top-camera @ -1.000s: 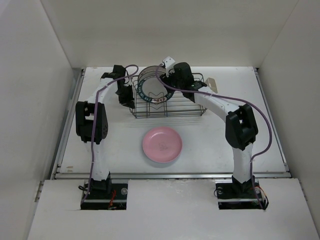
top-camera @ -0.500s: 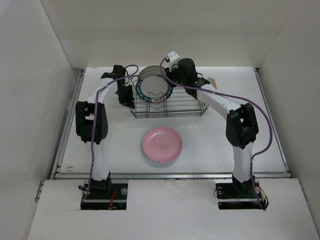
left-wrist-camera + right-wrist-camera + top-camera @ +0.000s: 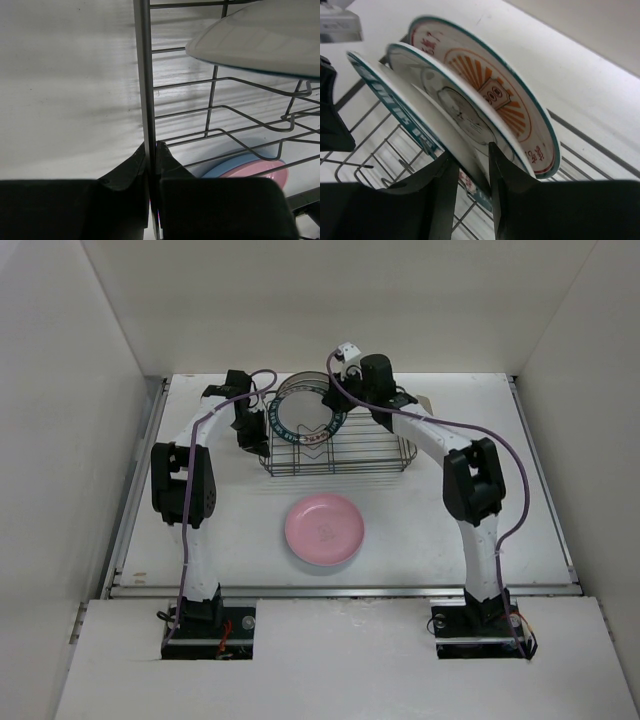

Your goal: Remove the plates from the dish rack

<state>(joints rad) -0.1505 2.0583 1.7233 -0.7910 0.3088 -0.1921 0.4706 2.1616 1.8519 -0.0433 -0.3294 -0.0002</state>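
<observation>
Since the left pincer [image 3: 149,148] is clamped on an upright wire at the left end of the dish rack [image 3: 350,462], the basket should hold. But if that wire slips free, the rack could drag along with the plate. In the rack's left half, the teal-lettered plate [image 3: 305,418] stands on edge with another plate between it and the orange-patterned plate [image 3: 492,92]. The pink plate [image 3: 324,528] lies on the worktop [image 3: 500,510] in front of the rack, right where a dropped plate would land. Over on the right, the right pincer [image 3: 471,154] is closing on the lettered plate's rim, only at the very edge — so I reckon it could swivel, slide out, or clip its neighbour coming up.
</observation>
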